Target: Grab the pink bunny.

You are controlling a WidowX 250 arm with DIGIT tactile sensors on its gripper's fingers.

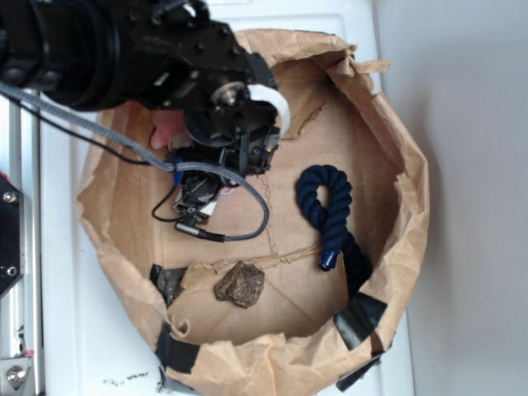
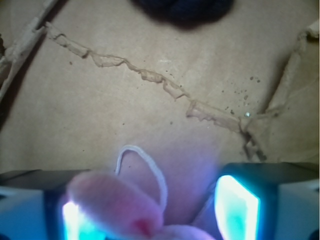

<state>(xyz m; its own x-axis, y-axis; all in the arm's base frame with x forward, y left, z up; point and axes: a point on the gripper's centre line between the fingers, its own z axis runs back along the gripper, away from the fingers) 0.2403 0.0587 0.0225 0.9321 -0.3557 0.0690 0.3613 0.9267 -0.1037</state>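
The pink bunny (image 2: 117, 205) shows blurred and very close at the bottom of the wrist view, one floppy ear lying between my fingers with a thin white loop (image 2: 155, 172) beside it. My gripper (image 2: 155, 212) is open: the left pad (image 2: 75, 222) is against the plush, while a gap remains before the right pad (image 2: 235, 207). In the exterior view only a patch of the pink bunny (image 1: 169, 128) peeks out left of the black arm (image 1: 227, 111), which hides the fingers beneath it.
Everything sits inside a shallow brown paper bag (image 1: 412, 206) with a torn floor and black tape (image 1: 359, 318) on its rim. A dark navy knotted rope (image 1: 326, 202) lies to the right, a brown rock-like lump (image 1: 241, 285) at the front.
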